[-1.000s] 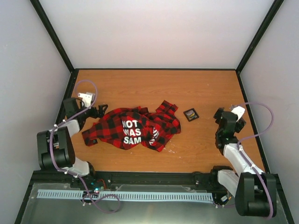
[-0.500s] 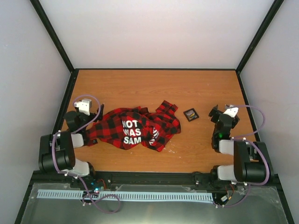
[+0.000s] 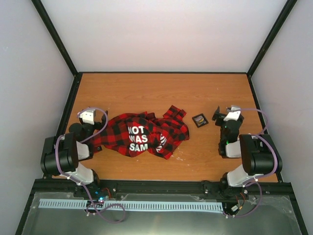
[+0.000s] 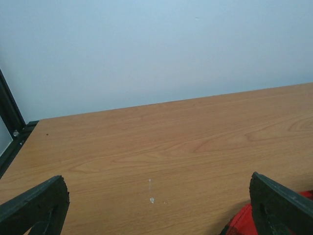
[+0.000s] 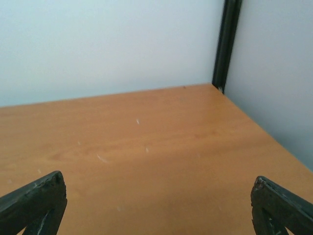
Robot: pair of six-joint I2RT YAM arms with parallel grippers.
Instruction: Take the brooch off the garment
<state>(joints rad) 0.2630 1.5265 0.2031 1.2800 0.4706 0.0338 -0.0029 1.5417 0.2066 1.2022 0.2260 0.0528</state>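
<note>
The red-and-black checked garment (image 3: 139, 135) with white letters lies crumpled in the middle of the table. A small dark square brooch (image 3: 199, 120) lies on the bare wood just right of it, apart from the cloth. My left gripper (image 3: 92, 117) is open and empty at the garment's left end. In the left wrist view (image 4: 159, 205) its fingertips (image 4: 39, 200) stand wide apart, with a red corner of the garment (image 4: 244, 223) by the right one. My right gripper (image 3: 224, 114) is open and empty right of the brooch. The right wrist view (image 5: 159, 205) shows only bare wood.
The wooden table (image 3: 161, 93) is boxed in by white walls with black corner posts (image 3: 271, 36). A black post (image 5: 229, 44) stands at the far right corner in the right wrist view. Both arms are folded back near their bases.
Both arms have stayed near their bases. The left gripper shifted slightly left at the garment's left end; the right gripper swung left toward the brooch. Garment and brooch have not moved.
</note>
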